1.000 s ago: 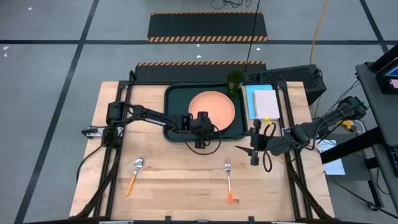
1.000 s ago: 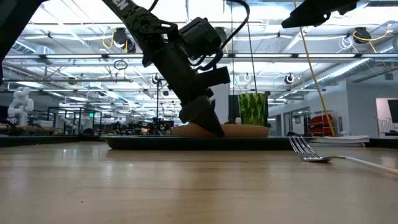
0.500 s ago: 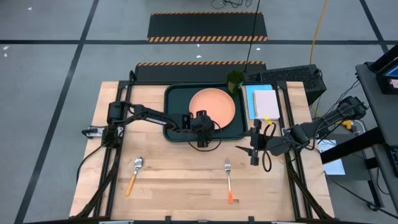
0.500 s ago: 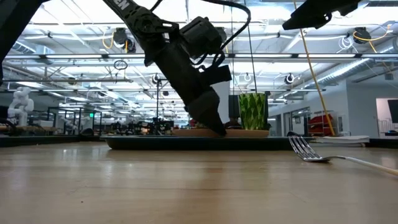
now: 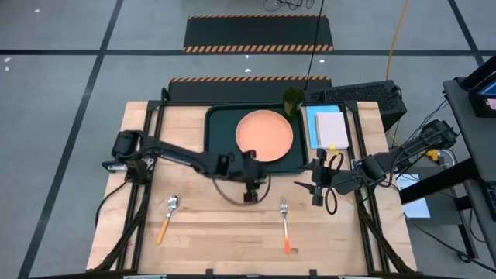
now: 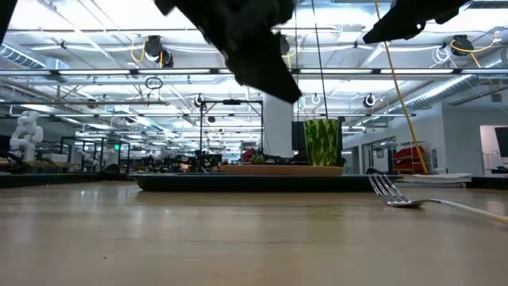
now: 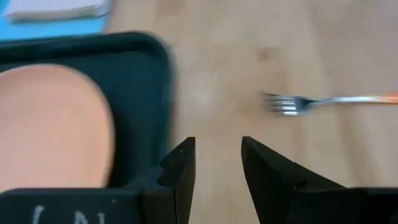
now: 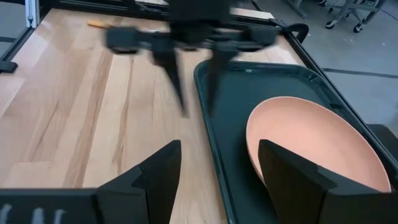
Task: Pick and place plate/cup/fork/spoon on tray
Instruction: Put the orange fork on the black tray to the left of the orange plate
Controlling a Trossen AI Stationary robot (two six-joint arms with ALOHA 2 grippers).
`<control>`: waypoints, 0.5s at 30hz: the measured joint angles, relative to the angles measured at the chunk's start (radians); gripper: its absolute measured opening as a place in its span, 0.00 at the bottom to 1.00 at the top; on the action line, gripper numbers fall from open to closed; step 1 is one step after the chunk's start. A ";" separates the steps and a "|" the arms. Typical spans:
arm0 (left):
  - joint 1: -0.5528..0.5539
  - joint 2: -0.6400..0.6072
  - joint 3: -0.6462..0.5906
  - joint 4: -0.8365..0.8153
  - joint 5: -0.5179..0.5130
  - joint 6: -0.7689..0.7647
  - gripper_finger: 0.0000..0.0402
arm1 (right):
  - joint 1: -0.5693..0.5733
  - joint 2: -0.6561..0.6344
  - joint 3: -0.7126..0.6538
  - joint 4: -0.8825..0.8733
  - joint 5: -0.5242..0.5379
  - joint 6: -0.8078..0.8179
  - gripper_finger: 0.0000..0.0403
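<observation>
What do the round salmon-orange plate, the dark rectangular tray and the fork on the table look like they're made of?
The round salmon-orange plate looks like matte plastic or melamine: flat even colour, no glare. The dark green-black rectangular tray, with smooth rounded corners and a faint sheen, is probably moulded plastic. The fork has a shiny silver head, likely metal; its orange handle looks plastic, though that is less certain.

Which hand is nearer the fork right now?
Left. The left hand hangs open over the table just off the tray's front edge, a little left of the fork. The right hand, open, is slightly farther, beyond the fork's head.

both hands (image 5: 249, 188) (image 5: 316, 184) empty, fingers apart
</observation>
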 joint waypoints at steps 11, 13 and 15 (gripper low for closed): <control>-0.194 -0.001 0.000 -0.262 -0.190 -0.128 0.33 | -0.015 0.011 0.000 -0.068 0.082 0.326 0.52; -0.196 -0.001 0.000 -0.326 -0.196 -0.175 0.33 | -0.015 0.030 0.000 -0.089 0.079 0.423 0.52; -0.195 -0.001 0.000 -0.386 -0.196 -0.221 0.33 | -0.015 0.058 0.000 -0.080 0.055 0.530 0.52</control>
